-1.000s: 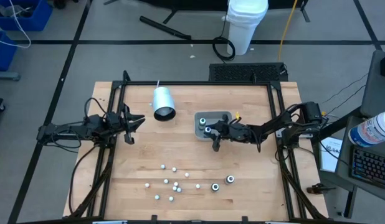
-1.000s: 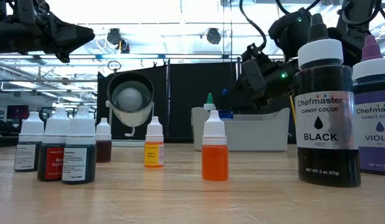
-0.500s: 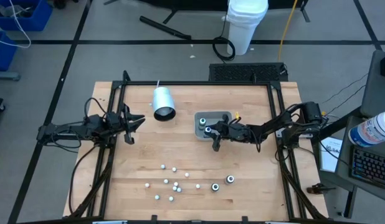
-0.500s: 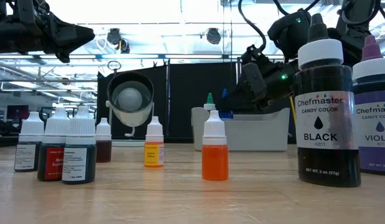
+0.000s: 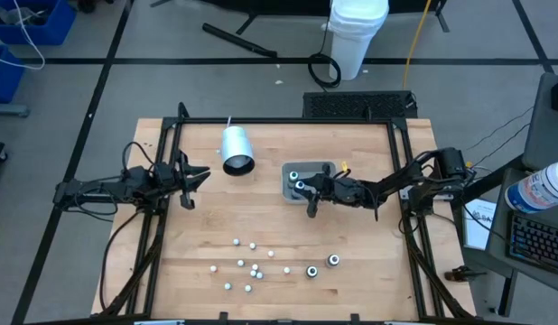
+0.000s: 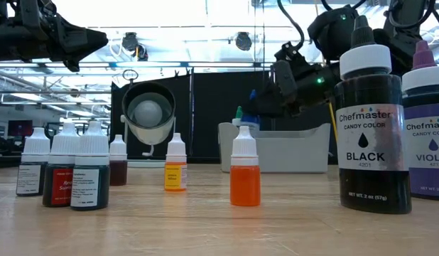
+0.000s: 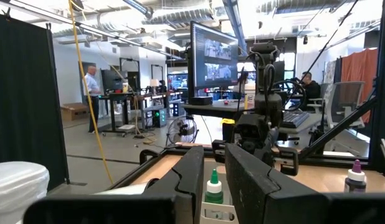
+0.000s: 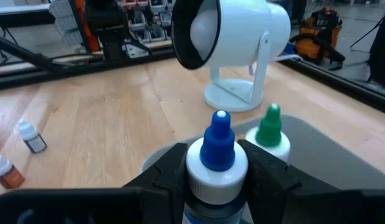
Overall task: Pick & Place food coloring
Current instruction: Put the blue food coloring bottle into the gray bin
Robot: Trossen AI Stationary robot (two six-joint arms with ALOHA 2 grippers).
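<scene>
High view: your right tool (image 5: 302, 188) sits in the middle of the frame over the grey tray (image 5: 320, 167), but its fingers cover most of what they carry; only a blue-and-white top (image 5: 299, 186) peeps out. A second top (image 5: 294, 175) shows inside the tray. The loose food coloring (image 5: 252, 268) lies scattered at lower centre, too small to tell colours apart. Your left tool (image 5: 193, 176) waits at centre left, away from everything. Against the frame a second ago, the held top has crept slightly towards the upper left.

Low view: the black bottle (image 6: 369, 114) at right hides part of the right arm, and the violet bottle (image 6: 427, 121) is cut off by the frame edge. The arm has risen since the earlier frame.

Left wrist view: the left tool's fingers (image 7: 192, 174) stand a little apart with nothing between them; through the gap you see a far-off green-topped bottle (image 7: 213, 186).

Right wrist view: here it is plain. The right tool pinches a blue-topped bottle (image 8: 217, 149) at its white collar, one finger on each side; the bottle's body is hidden below. The green-topped one stands in the tray just behind it, and the white spotlight lamp (image 8: 236, 31) on its stand fills the top of the frame
</scene>
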